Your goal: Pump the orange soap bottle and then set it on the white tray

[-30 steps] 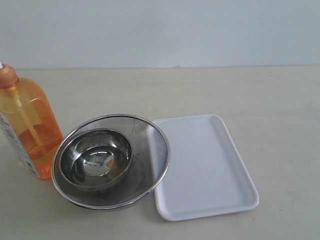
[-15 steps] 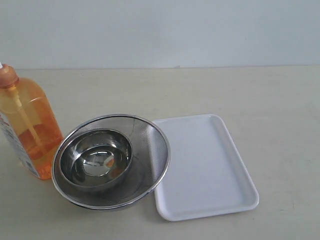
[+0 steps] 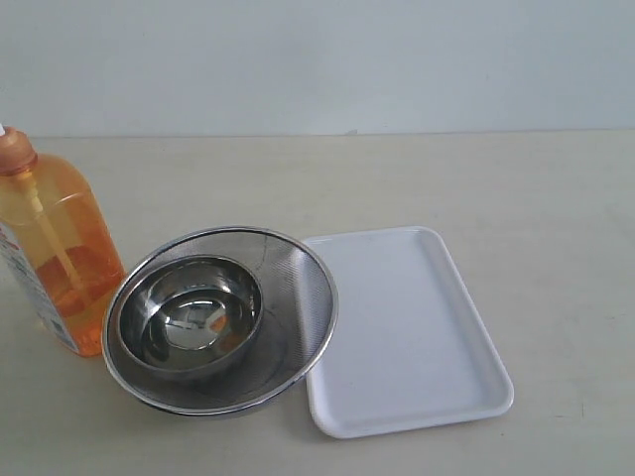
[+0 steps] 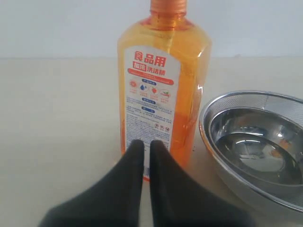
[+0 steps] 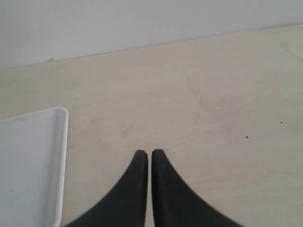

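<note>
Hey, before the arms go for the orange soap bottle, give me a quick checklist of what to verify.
1. Tall translucent orange plastic soap bottle upright: ok.
2. Flat rectangular white plastic tray bare: ok.
3. Left fingers opened for the bottle: not ok, shut.
4. Right fingers carrying nothing: ok, shut.
5. Facing of pump nozzle: cannot tell, cropped out.
6. Round steel mesh strainer clear of bottle: cannot tell.

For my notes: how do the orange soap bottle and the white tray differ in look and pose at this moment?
The orange soap bottle stands upright and tall; the white tray lies flat and low. The bottle is translucent orange with a printed label; the tray is plain opaque white. The bottle is partly full; the tray's floor is bare. Both rest on the table, one on each side of the mesh strainer.
</note>
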Controlling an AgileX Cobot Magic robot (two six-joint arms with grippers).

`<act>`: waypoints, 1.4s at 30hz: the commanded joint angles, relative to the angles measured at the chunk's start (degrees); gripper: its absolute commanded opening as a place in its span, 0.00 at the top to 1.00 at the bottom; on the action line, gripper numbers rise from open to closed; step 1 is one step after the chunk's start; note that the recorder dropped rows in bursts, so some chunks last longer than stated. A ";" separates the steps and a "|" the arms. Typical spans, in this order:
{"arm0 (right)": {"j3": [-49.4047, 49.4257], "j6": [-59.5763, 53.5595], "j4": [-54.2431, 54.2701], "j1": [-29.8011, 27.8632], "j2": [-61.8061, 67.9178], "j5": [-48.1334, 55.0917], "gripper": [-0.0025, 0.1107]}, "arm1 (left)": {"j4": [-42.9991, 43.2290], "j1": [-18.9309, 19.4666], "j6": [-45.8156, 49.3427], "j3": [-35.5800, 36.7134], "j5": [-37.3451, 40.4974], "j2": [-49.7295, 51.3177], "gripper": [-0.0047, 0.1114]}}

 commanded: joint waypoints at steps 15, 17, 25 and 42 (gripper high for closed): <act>-0.03 -0.17 -0.30 -0.17 -0.31 -0.32 0.98 | 2.00 0.11 14.21 0.20 0.00 -0.15 0.92; -0.03 -0.17 -0.30 -0.17 -0.31 -0.32 0.98 | 2.00 0.11 14.21 0.20 0.00 -0.15 0.92; -0.03 -0.17 -0.30 -0.17 -0.31 -0.32 0.98 | 2.00 0.11 14.21 0.20 0.00 -0.15 0.92; -0.03 -0.17 -0.30 -0.17 -0.31 0.04 0.98 | -10.69 0.11 7.48 0.20 -14.66 -0.15 0.92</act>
